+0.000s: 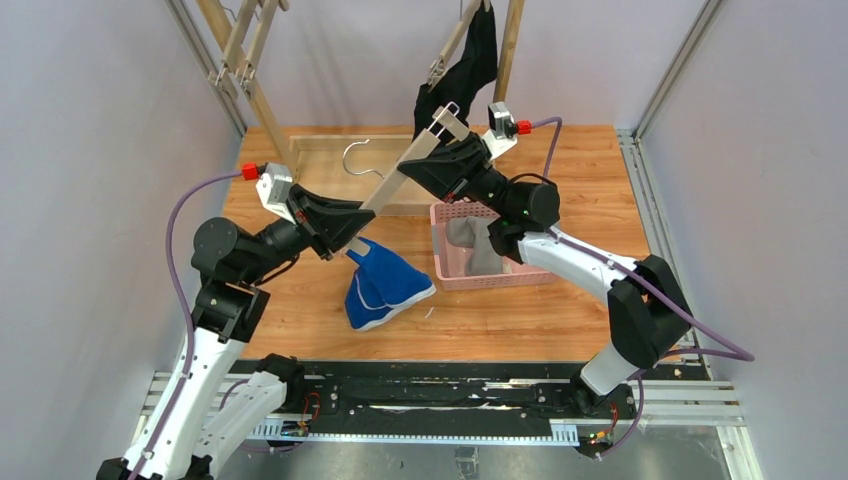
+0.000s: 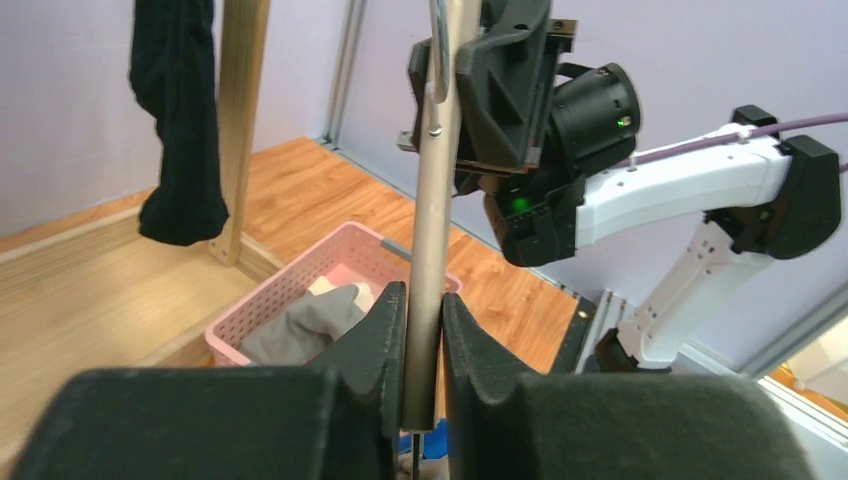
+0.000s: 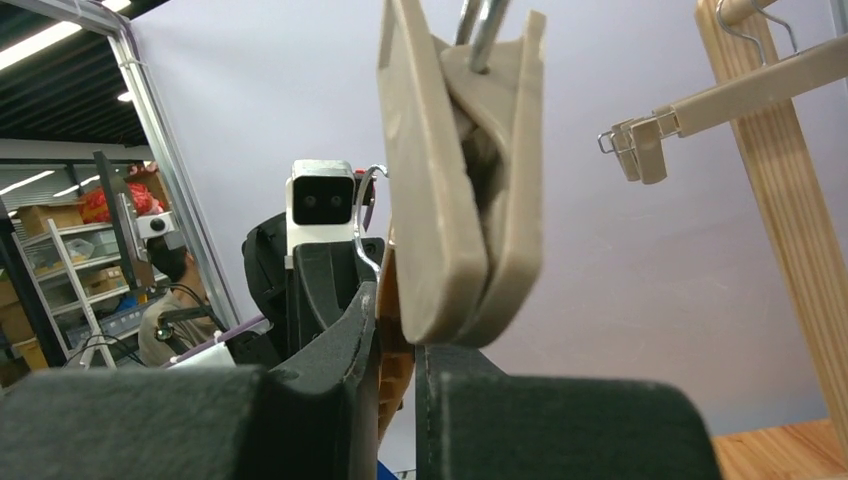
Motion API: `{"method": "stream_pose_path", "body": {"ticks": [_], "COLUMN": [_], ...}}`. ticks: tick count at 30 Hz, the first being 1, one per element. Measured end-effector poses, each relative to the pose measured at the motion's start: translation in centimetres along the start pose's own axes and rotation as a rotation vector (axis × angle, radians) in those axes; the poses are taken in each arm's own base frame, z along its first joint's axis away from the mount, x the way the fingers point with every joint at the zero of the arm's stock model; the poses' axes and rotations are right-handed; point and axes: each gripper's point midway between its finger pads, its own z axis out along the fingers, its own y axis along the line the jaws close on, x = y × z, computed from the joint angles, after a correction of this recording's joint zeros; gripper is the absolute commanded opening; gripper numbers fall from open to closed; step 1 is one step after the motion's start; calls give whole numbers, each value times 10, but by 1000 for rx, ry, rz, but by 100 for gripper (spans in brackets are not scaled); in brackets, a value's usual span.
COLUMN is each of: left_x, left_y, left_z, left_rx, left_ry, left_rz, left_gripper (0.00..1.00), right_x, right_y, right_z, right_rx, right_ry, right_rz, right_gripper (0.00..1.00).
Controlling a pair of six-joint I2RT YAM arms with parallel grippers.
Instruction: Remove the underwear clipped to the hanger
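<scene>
The blue briefs (image 1: 385, 285) hang above the table (image 1: 580, 175). Their top corner is just beneath the left gripper (image 1: 348, 243), which is clamped on the lower end of the hanger (image 1: 383, 195). Whether a clip still holds the fabric is hidden. The right gripper (image 1: 420, 163) pinches the hanger's upper end. The grey briefs (image 1: 470, 245) sit in the pink basket (image 1: 480, 281), and the black briefs (image 1: 468, 65) hang from the rack (image 1: 512, 45) behind.

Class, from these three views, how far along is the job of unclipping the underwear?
Done: the grey brief lies in the pink basket. In hand: the left gripper and right gripper clamp one hanger, the blue brief trailing from its lower end, clip unseen. Left: the black brief hangs at the back.
</scene>
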Motion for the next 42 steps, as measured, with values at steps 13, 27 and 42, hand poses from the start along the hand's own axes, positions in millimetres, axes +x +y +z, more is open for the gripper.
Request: {"method": "stream_pose_path", "body": {"ticks": [13, 27, 42], "left_x": [12, 14, 28], "left_y": [19, 32, 3], "left_z": [-9, -23, -8], "left_rx": [-108, -219, 9], "left_ry": [18, 8, -2], "left_rz": [27, 68, -52], "left_gripper": [58, 60, 53], "right_x": [16, 0, -13], "right_y": [-7, 21, 44], "right_z": [-4, -5, -3], "right_rx": [28, -6, -45], "right_ry": [77, 81, 77], "right_rz": [-51, -110, -140], "right_gripper": [1, 1, 1]}}
